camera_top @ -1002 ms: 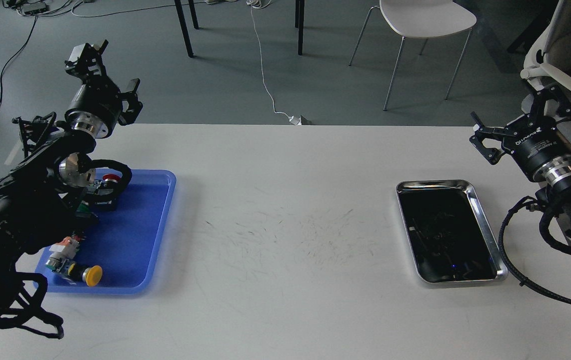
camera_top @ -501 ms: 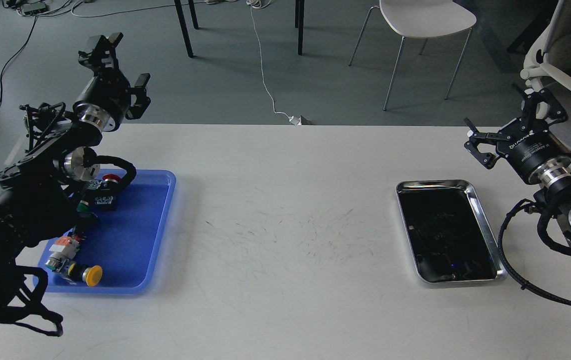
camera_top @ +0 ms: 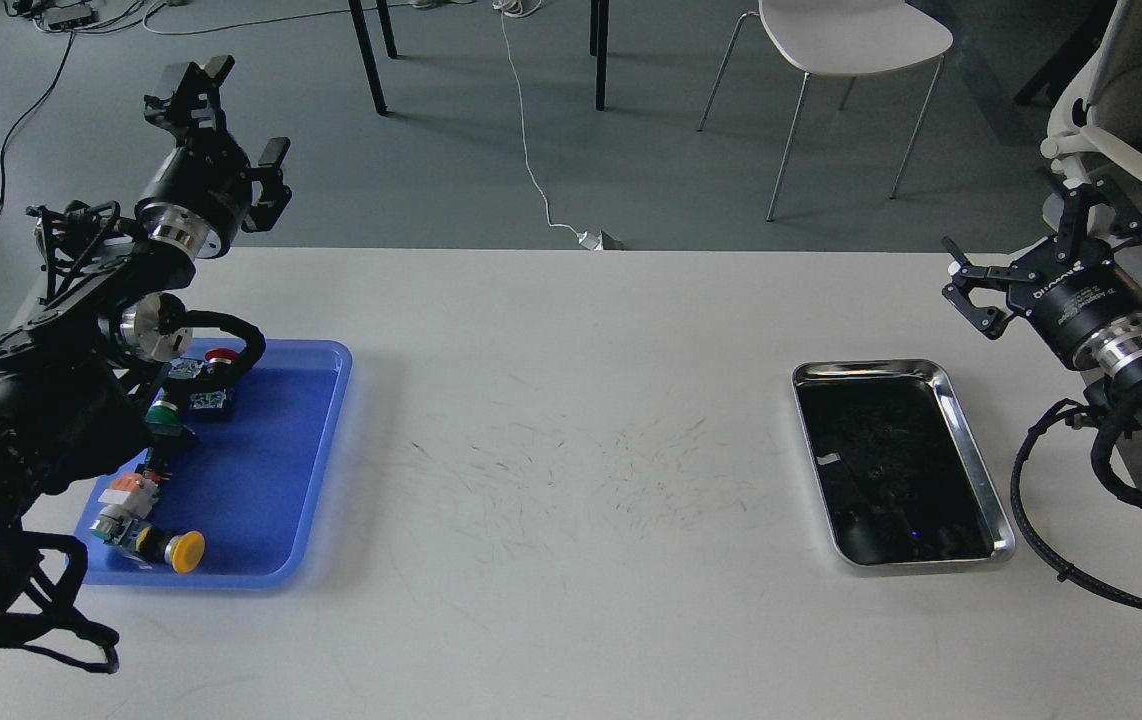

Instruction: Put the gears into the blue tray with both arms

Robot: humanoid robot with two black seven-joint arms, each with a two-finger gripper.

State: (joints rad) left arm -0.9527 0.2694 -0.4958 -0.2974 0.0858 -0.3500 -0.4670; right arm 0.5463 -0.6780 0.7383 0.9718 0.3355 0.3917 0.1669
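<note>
The blue tray (camera_top: pixel 271 470) lies at the table's left side and holds only push-button switches. No gears can be made out; the silver tray's dark inside shows only faint dark shapes. My left gripper (camera_top: pixel 228 118) is raised above the table's far left edge, behind the blue tray, open and empty. At the far right, my right gripper (camera_top: pixel 1029 245) hangs open and empty, behind and to the right of the silver tray (camera_top: pixel 871 368).
Switches with a red cap (camera_top: pixel 221 356), a green cap (camera_top: pixel 159 412) and a yellow cap (camera_top: pixel 188 549) sit in the blue tray's left half. The white table (camera_top: pixel 571 420) shows scuff marks in its middle. A white chair (camera_top: pixel 851 40) stands beyond the table.
My left gripper stayed over the table's far edge and barely moved. The right gripper sank a little. Nothing on the table moved.
</note>
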